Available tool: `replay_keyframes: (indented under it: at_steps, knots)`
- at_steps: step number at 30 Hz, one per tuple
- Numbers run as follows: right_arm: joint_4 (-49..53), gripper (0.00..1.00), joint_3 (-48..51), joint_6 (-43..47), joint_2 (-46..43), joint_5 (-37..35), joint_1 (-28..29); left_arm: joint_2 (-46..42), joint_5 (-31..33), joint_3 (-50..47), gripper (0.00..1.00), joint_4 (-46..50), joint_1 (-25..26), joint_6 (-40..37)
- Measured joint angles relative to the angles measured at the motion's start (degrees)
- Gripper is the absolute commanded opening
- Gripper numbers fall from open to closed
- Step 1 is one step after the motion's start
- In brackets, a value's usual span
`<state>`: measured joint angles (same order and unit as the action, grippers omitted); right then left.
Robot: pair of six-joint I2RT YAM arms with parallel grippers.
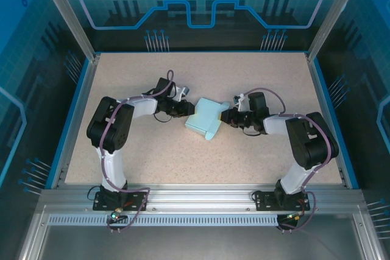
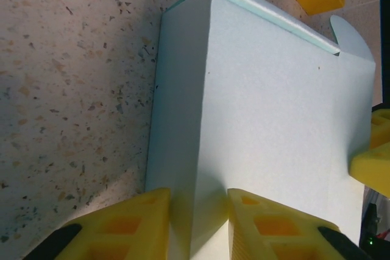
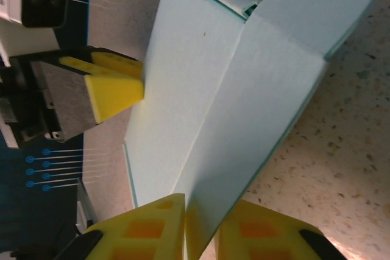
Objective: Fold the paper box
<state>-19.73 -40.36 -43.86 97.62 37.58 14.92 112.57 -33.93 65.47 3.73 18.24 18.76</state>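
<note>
On table [image 1: 152,156], paper box [image 1: 203,117] aslant

Top view: fixed high, above and behind the arm bases at the near edge, tilted down toward the far side. Wide; takes in the whole worktop [image 1: 122,150], left arm [image 1: 113,126] and right arm [image 1: 308,138].

Left wrist view: looks out past the left jaws toward the right, very close on the paper box [image 2: 262,120].

Right wrist view: mirror of it, past the right jaws, facing left, equally close.

All three share the paper box mid-worktop. Each wrist view catches the opposite jaws beyond it.
</note>
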Motion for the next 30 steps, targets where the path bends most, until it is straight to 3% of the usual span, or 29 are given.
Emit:
replay_keyframes:
  at_steps: [9, 30]
  knots:
    - [-2.4, 0.18, 0.1, -4.0, -1.5, 0.3, 0.3, 0.5, -1.5, 0.0, 0.35, -0.6, -0.3, 0.7]
    - [0.2, 0.19, -4.0, -4.1, -4.3, -1.3, 2.1, 3.3, -2.6, 2.4, 0.47, -0.6, -0.2, 0.8]
